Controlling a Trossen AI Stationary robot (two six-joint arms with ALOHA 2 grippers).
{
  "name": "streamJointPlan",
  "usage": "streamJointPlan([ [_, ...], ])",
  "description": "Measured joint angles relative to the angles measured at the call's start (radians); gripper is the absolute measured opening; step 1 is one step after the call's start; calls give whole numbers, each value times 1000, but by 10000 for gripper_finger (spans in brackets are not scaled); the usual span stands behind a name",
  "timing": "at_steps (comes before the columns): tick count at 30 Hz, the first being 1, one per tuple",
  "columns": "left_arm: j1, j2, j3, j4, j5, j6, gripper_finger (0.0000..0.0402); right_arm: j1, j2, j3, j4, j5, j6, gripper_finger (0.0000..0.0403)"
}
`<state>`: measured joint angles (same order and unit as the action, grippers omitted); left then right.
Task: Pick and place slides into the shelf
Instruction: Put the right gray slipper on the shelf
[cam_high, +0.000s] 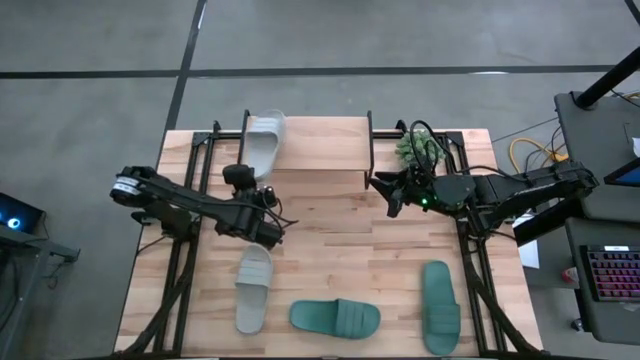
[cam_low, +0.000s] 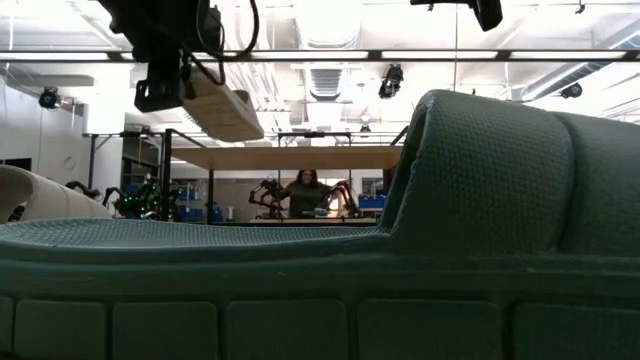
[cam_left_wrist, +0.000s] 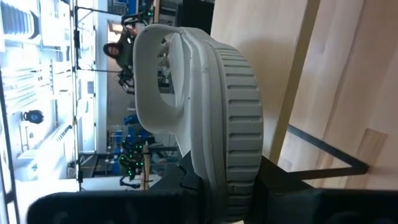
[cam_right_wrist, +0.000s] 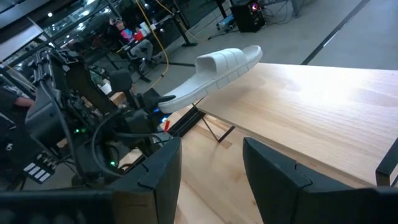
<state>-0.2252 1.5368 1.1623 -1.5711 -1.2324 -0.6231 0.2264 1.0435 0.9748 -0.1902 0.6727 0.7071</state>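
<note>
The left gripper (cam_high: 243, 178) clamps the heel of a pale grey-white slide (cam_high: 263, 141) at upper centre of the high view, holding it level over the shelf's (cam_high: 320, 140) left plank edge, probably to set it down flat. The right gripper (cam_high: 388, 185) waits beside the shelf's right end, fingers (cam_right_wrist: 158, 165) spread and empty. Another pale slide (cam_high: 253, 288) and two teal slides (cam_high: 335, 318) lie along the tabletop's (cam_high: 340, 240) lower edge.
</note>
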Motion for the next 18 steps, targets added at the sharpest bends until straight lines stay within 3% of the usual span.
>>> streamJointPlan([
  [18,83,5,-34,59,-40,0,35,0,0,0,0,0,26,162],
])
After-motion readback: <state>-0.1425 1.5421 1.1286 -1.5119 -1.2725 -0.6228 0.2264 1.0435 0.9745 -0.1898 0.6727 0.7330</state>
